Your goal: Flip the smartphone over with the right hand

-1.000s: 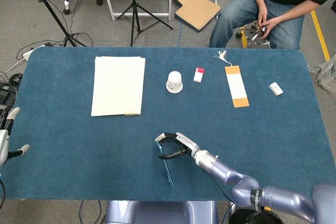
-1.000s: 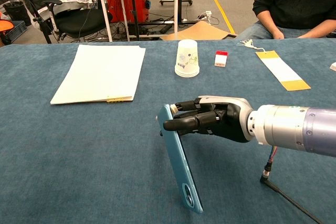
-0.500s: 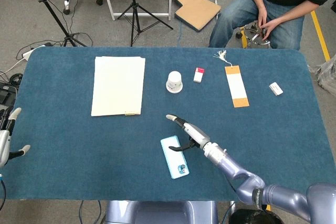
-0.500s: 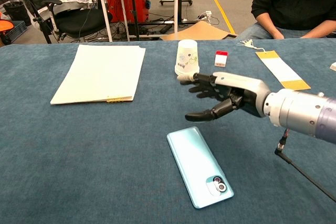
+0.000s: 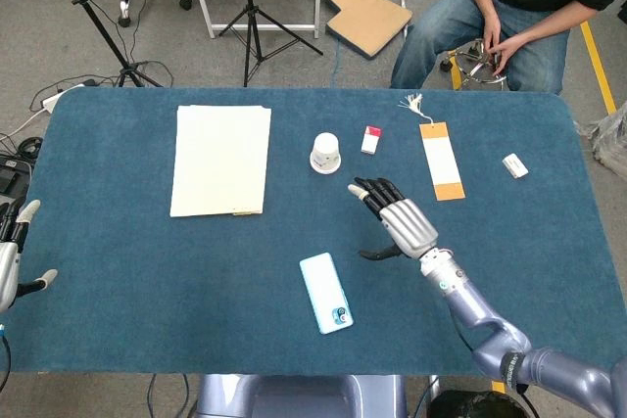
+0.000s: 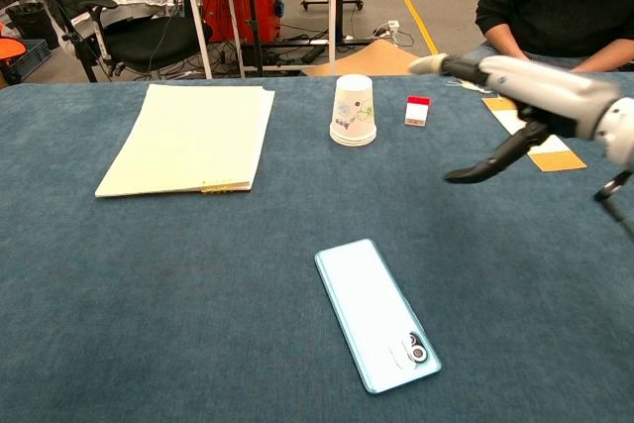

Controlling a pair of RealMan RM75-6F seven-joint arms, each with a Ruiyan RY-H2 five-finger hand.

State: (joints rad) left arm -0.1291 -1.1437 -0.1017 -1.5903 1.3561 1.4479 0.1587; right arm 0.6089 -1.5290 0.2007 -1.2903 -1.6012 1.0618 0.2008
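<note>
The phone (image 5: 326, 293) is lying camera-side up near the worktop's (image 5: 118, 320) front edge. The right hand (image 5: 397, 220) is hovering beside it, fingers spread, holding nothing. The left hand (image 5: 10, 261) is sitting open at the left edge.

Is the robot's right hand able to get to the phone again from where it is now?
Probably yes. The right hand is open and raised, up and to the right of the smartphone, which lies flat with its camera side up. Only bare blue table lies between them.
</note>
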